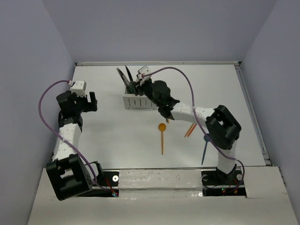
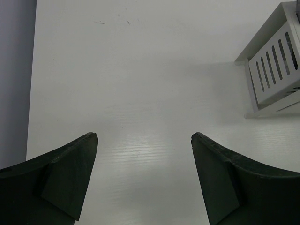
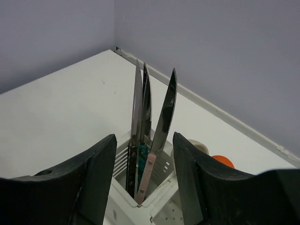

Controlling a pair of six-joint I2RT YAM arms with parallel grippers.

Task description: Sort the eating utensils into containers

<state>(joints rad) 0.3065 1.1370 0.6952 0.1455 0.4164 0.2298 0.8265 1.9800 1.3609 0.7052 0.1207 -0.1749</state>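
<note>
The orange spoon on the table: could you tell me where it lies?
In the top view the orange spoon lies mid-table, on the near side of the white caddy, with two thin orange utensils just to its right.

Knife blades (image 3: 165, 110) glossy metal; caddy (image 2: 274, 70) matt white plastic; table (image 2: 140, 84) smooth, faint sheen.

Upright knives (image 3: 146, 108) crowd the caddy (image 1: 136, 101) (one compartment) — open table (image 1: 108, 136) lies left of it.

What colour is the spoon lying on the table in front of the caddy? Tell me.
Orange all over. The spoon shows best in the top external view.
</note>
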